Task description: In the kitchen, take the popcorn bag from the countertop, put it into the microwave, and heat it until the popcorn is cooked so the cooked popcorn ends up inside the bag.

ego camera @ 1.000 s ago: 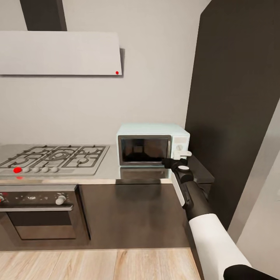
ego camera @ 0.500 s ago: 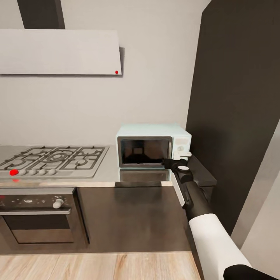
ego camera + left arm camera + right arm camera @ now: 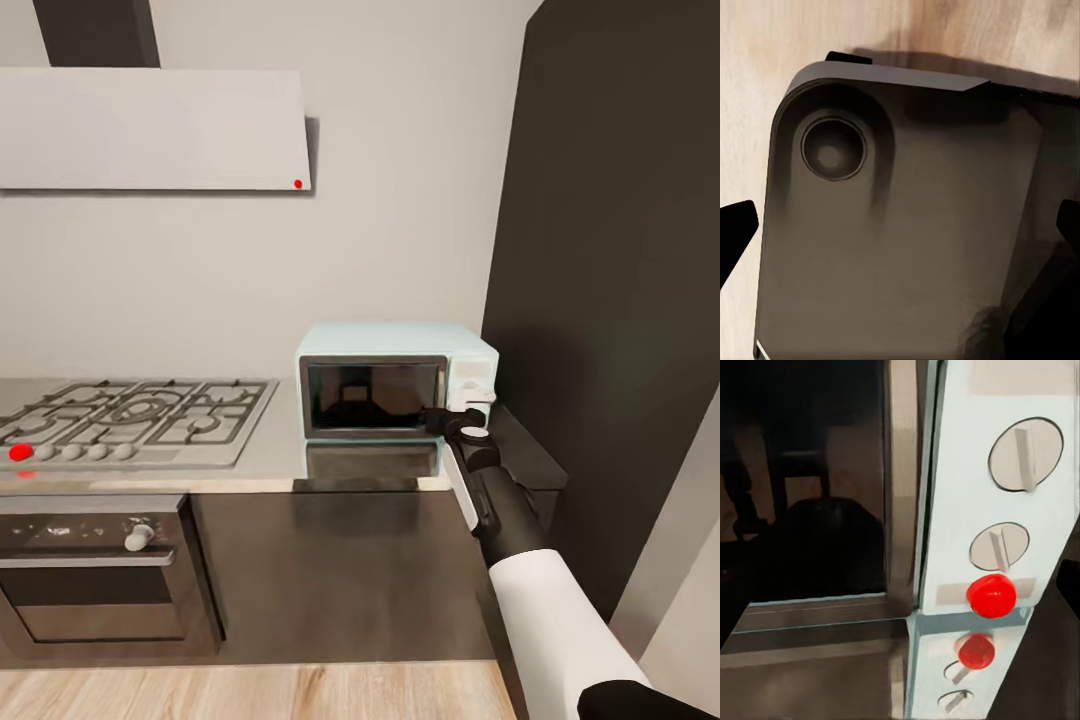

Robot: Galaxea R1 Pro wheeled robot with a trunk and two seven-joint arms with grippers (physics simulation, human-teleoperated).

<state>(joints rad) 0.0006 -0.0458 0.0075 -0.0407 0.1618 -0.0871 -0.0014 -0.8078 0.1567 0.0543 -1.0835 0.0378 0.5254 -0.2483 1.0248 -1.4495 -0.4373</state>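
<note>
Microwave (image 3: 395,385): pale mint box on the countertop (image 3: 285,450), door shut, dark glass toward the room; gas hob (image 3: 135,410) just beside it, oven (image 3: 95,560) below the hob.

Control panel, seen close in the right wrist view: two white knobs (image 3: 1024,454) above a red button (image 3: 991,595), with a reflection of them on the glossy top beneath.

Right gripper (image 3: 462,415): held up against the lower front corner of the microwave, near the panel. Finger state cannot be told.

Left gripper (image 3: 900,225): dark fingertips wide apart, empty, pointed down at the robot's dark base over wood floor (image 3: 765,90).

Popcorn bag: whereabouts not determined; the dark rounded shape in the door glass (image 3: 817,540) is the robot's reflection.

Progress, as judged: door is closed; starting the heating seems to be the step in hand.
</note>
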